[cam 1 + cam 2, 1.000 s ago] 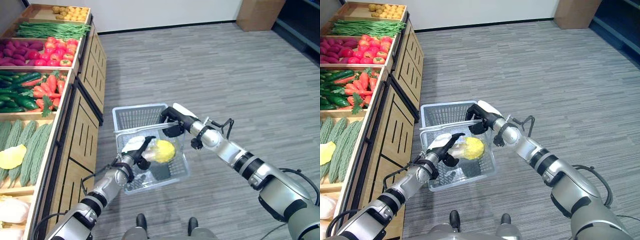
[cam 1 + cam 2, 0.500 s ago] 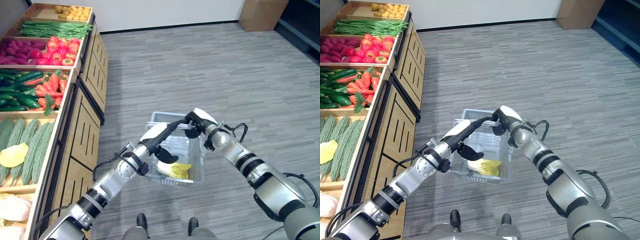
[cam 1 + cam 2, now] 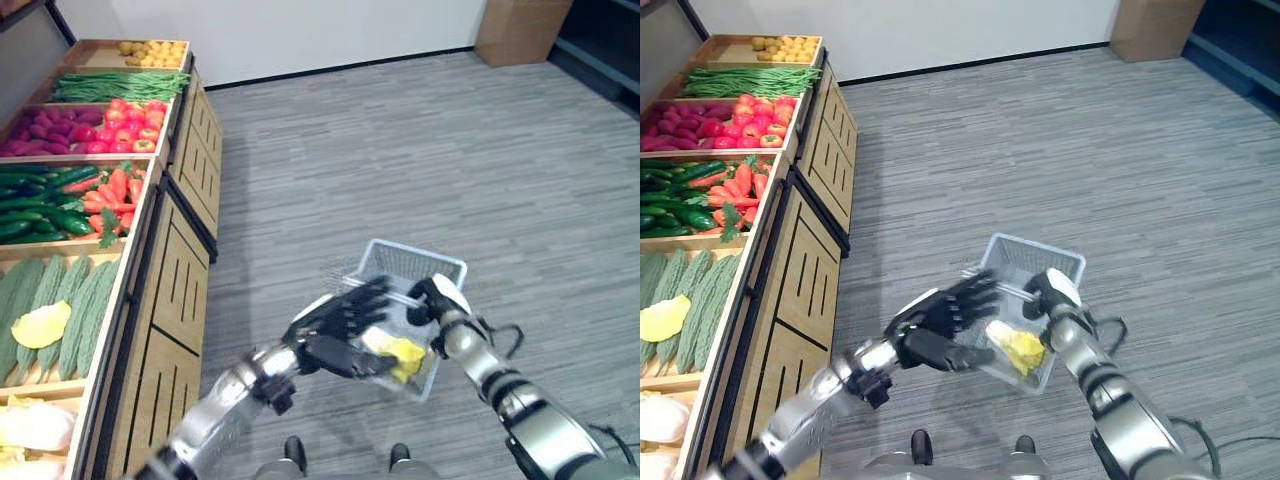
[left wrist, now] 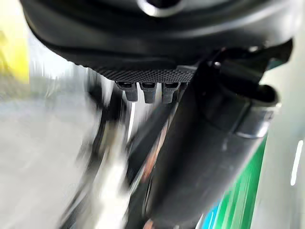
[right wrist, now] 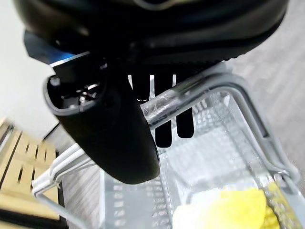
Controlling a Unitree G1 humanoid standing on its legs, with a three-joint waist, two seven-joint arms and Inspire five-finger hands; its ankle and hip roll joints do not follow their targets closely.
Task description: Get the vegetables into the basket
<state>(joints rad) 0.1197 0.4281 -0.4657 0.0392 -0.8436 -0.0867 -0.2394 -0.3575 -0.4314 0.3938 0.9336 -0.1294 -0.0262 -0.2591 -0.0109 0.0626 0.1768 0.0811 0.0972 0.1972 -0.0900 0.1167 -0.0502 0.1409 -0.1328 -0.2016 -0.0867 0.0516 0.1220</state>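
A pale plastic basket (image 3: 418, 258) hangs tilted above the floor from my right hand (image 3: 442, 300). The right wrist view shows that hand's fingers curled round the basket's metal handle (image 5: 190, 98). A yellow leafy vegetable (image 3: 402, 352) lies inside the basket at its low end, the same yellow vegetable (image 5: 228, 210) seen below the handle. My left hand (image 3: 335, 322) hovers open with spread fingers just beside the basket's near left side, holding nothing.
Wooden produce shelves (image 3: 175, 270) run along the left: carrots (image 3: 115, 185), cucumbers (image 3: 40, 205), bitter gourds (image 3: 60, 300), tomatoes (image 3: 120, 108) and green beans (image 3: 110, 85). A cardboard box (image 3: 515, 28) stands at the far right wall. Grey carpet stretches to the right.
The yellow vegetable has left my left hand and now lies in the basket. The left hand has opened and drawn out. The basket has swung right, away from the shelves.
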